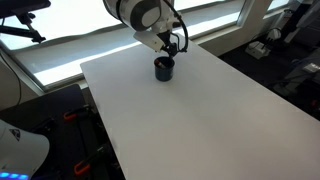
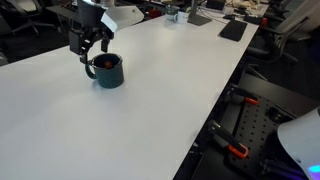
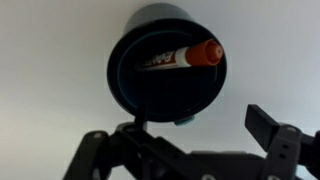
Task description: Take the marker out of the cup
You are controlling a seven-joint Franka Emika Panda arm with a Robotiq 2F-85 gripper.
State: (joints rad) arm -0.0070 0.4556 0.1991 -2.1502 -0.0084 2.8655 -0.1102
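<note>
Dark cup [image 3: 165, 98] on white table [image 2: 150, 110]: holds one red-capped marker [image 3: 180, 57], lying aslant. Claw [image 2: 93, 52] above cup, spread wide, empty.

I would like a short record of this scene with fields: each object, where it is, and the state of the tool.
surface: white table
cup: dark, upright on the table
marker: lying inside the cup, red cap visible
tool: open, just above the cup, holding nothing
task status: marker not yet taken out
</note>
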